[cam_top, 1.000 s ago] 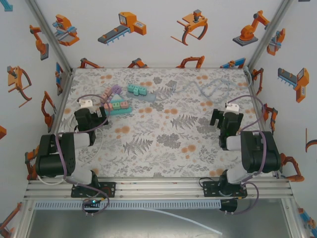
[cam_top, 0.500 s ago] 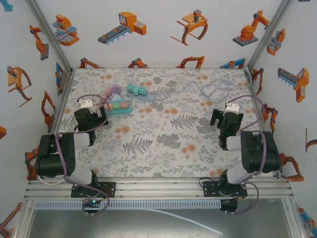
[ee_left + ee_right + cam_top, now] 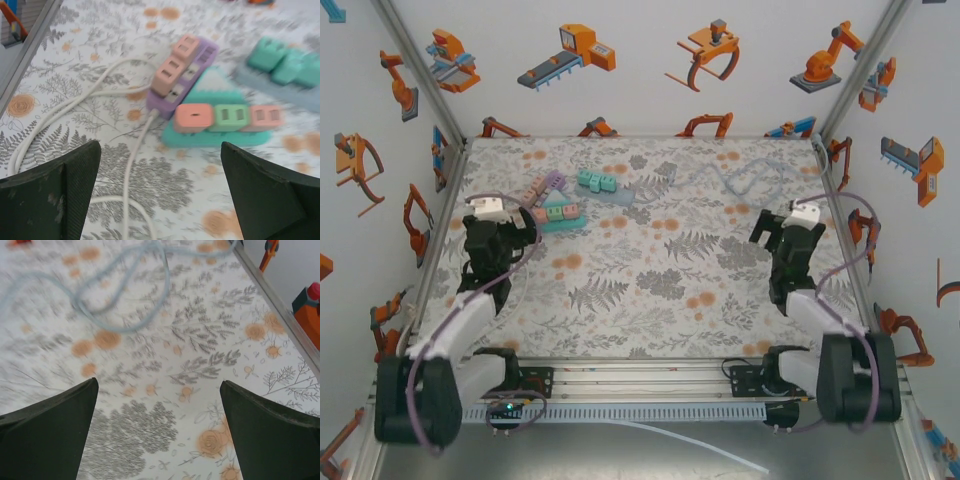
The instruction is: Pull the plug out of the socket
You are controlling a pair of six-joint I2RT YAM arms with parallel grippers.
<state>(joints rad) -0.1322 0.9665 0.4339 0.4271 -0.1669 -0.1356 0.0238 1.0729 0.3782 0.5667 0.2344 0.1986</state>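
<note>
**Top and wrist views, read from near to far.** At the near edge of the table (image 3: 650, 320) both arms are reaching forward from their bases.

- **Left gripper:** The left gripper (image 3: 500, 232) is hovering by the left edge, about halfway up the table. Its fingers (image 3: 60, 190) are standing wide apart and gripping nothing.
- **Right gripper:** The right gripper (image 3: 786, 232) is hovering by the right edge, well apart from the sockets. Its fingers (image 3: 270, 430) are likewise spread, over bare table.
- **Sockets:** Beyond the left gripper, toward the far-left corner, a white cord (image 3: 131, 165) is running into the purple socket strip (image 3: 197, 62). That strip is carrying two pink plugs (image 3: 170, 75).
- **Neighbouring strips:** A teal socket strip (image 3: 210, 137) is lying against the purple one, with three plugs in a row (image 3: 227, 116): orange, green and pink. Farther right, teal plugs (image 3: 280, 62) are sitting on a pale blue socket strip (image 3: 260, 82).
- **Far right:** A pale blue cable (image 3: 125, 325) is lying in loose loops toward the far-right corner.

**Progress, as a judgement.** Every plug in view appears fully seated, so nothing is yet pulled and the task is at the approach stage. The left gripper is facing the strips but touching none of them. Reaching a plug, closing on it, holding the strip down and drawing the plug out all remain. Which plug is meant cannot be told.
</note>
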